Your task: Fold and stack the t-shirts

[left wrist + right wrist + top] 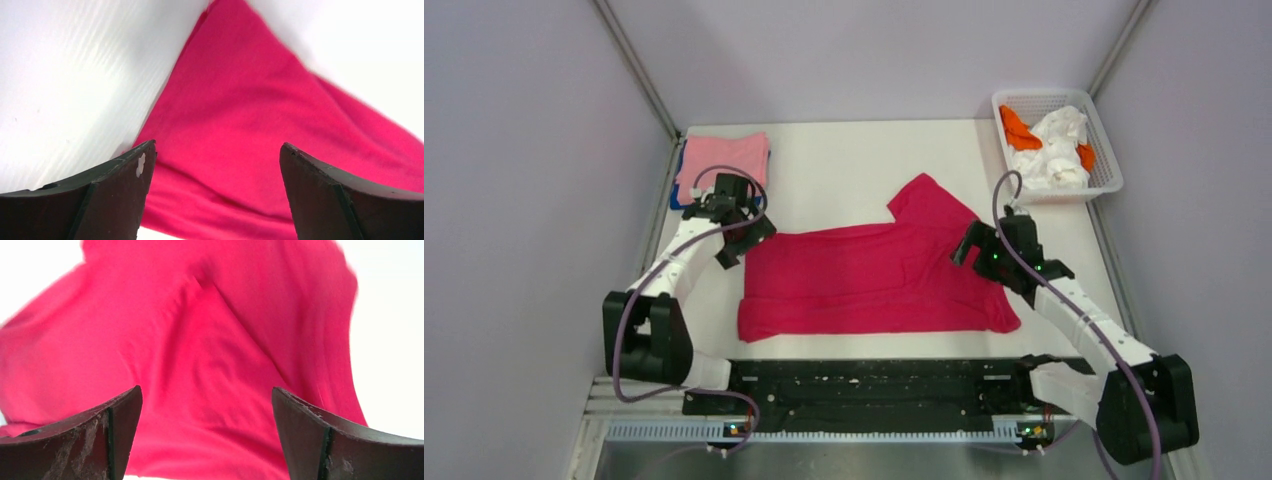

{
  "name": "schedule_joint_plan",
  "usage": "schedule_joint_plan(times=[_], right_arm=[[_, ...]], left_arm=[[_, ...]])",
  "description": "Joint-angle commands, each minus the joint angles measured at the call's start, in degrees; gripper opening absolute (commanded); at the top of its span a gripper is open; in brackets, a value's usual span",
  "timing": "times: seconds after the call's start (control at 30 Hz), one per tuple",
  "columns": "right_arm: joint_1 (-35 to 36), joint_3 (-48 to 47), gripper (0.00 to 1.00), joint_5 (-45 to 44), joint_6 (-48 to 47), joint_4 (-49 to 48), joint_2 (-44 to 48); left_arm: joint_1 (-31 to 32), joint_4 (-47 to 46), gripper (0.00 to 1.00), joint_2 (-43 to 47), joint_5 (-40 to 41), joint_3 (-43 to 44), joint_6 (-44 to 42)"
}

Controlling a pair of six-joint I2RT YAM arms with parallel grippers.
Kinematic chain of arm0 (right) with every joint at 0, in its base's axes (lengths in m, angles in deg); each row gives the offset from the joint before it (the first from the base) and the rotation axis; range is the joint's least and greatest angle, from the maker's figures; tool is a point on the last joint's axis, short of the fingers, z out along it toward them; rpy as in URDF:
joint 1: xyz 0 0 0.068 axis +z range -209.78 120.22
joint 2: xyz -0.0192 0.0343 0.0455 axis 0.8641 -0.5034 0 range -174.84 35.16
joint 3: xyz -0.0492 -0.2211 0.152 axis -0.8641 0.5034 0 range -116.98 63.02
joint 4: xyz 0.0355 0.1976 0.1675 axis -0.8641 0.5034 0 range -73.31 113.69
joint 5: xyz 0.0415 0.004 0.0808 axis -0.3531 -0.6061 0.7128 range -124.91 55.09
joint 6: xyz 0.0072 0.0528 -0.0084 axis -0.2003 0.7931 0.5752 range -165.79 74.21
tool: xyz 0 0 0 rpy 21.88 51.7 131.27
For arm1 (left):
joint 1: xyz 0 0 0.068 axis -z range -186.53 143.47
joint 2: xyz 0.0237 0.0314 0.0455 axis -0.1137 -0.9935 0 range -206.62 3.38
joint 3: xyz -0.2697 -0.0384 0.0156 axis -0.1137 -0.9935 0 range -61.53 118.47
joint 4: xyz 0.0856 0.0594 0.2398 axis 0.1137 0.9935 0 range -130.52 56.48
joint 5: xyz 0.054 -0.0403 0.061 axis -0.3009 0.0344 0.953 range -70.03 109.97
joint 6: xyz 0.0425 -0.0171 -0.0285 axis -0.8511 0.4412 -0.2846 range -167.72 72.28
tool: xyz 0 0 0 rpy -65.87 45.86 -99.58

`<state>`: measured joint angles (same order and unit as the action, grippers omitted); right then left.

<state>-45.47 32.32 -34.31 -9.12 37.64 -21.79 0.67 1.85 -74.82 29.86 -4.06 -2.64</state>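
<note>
T-shirts, top view: crimson t-shirt [874, 285] lies partly folded in the middle of the table [844, 160], one sleeve pointing to the far side. Pink t-shirt [724, 158] is folded at the far-left corner. It sits on what is probably the blue t-shirt [674, 196], but only a thin blue edge shows, so I can't confirm how that one is folded. Basket [1112, 172] at the far right holds white and orange cloths [1054, 145], and I can't tell whether those belong to the job. Left gripper [746, 240] hovers over the crimson shirt's far-left corner, and right gripper [965, 246] is above its right end near the sleeve. Both have jaws spread wide and hold nothing. Left wrist view: left gripper [217, 150] is fully open, with the crimson t-shirt [240, 125] below between the fingers and bare table [75, 75] to the left. There is no cloth in the jaws. The shot is a bit smeared, so height above the fabric is unclear. Right wrist view: right gripper [206, 390] is also wide open and empty, and the crimson t-shirt [200, 330] fills the frame with a soft ridge running across it. My read on progress: two shirts are stacked, and the crimson one is only partly folded and has yet to be put on the pile. The next grasp looks like it should take the far sleeve with the right gripper.
</note>
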Motion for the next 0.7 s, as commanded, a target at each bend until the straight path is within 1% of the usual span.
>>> schedule_joint_plan(times=[0.0, 0.1, 0.13, 0.23, 0.33, 0.43, 0.5, 0.6, 0.67], right_arm=[[0.59, -10.26, 0.99, 0.16, -6.17, -11.77, -6.71], [0.63, -14.32, 0.99, 1.22, -9.21, -20.75, -13.13], [0.62, -16.37, 0.99, 0.87, -10.71, -22.4, -15.85], [0.7, -27.27, 0.98, 1.87, -17.83, -19.91, -26.63], [1.54, -36.64, 0.98, 3.09, -24.27, -19.57, -36.74], [2.79, -47.43, 0.97, 1.76, -29.39, -16.52, -46.22], [3.71, -53.23, 0.96, -0.02, -31.01, -14.01, -52.01], [4.43, -59.99, 0.96, -3.01, -32.66, -13.09, -59.73], [4.71, -64.65, 0.96, -3.7, -33.47, -12.04, -64.52]], left_arm=[[-1.62, -3.94, 0.95, -7.2, 5.38, 7.8, -0.67], [-2.65, -4.55, 0.86, -13.71, 6.42, 11.56, -0.61], [-3.04, -4.46, 0.84, -16.6, 6.31, 12.84, -0.61], [-4.12, -4.65, 0.77, -22.03, 6.16, 16.96, -0.77], [-5.37, -4.49, 0.69, -27.14, 5.3, 21.23, -0.45], [-5.97, -3.11, 0.66, -30.93, 4.85, 25.39, 0.03], [-5.97, -2.74, 0.66, -32.61, 5.25, 26.8, 0.56], [-6.05, -1.78, 0.62, -35.56, 4.28, 29.03, 1.28], [-6.04, -0.45, 0.57, -37.52, 3.79, 30.69, 1.56]])
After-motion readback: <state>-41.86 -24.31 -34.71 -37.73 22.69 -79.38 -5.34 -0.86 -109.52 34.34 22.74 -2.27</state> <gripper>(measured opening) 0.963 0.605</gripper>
